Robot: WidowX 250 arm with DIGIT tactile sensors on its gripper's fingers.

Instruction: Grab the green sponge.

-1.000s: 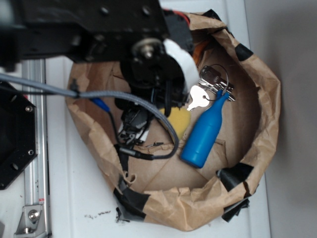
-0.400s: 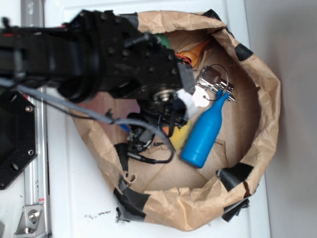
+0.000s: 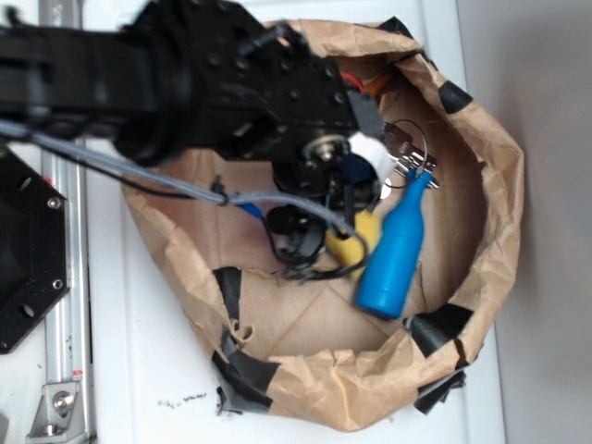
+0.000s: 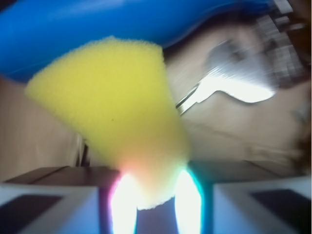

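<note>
The green sponge (image 4: pixel 114 102) is really a yellow foam wedge, and it fills the middle of the wrist view. Its narrow end sits pinched between my two brightly lit fingertips (image 4: pixel 127 201), so my gripper (image 4: pixel 156 202) is shut on it. From the exterior view the sponge (image 3: pixel 359 240) shows only partly below my black arm, close against the blue bottle (image 3: pixel 393 259). My gripper (image 3: pixel 326 236) is mostly hidden there under the wrist and a grey cable.
Everything lies inside a crumpled brown paper basin (image 3: pixel 490 194) patched with black tape. A bunch of keys (image 3: pixel 409 155) lies at the bottle's neck, also seen as a silver key (image 4: pixel 234 85). An orange item (image 3: pixel 375 83) peeks out at the back rim. The blue bottle (image 4: pixel 146 22) lies right behind the sponge.
My arm has come down lower over the basin. The sponge has gone right with the gripper and now presses on the blue bottle, which has shifted right and stands more upright in the picture.
</note>
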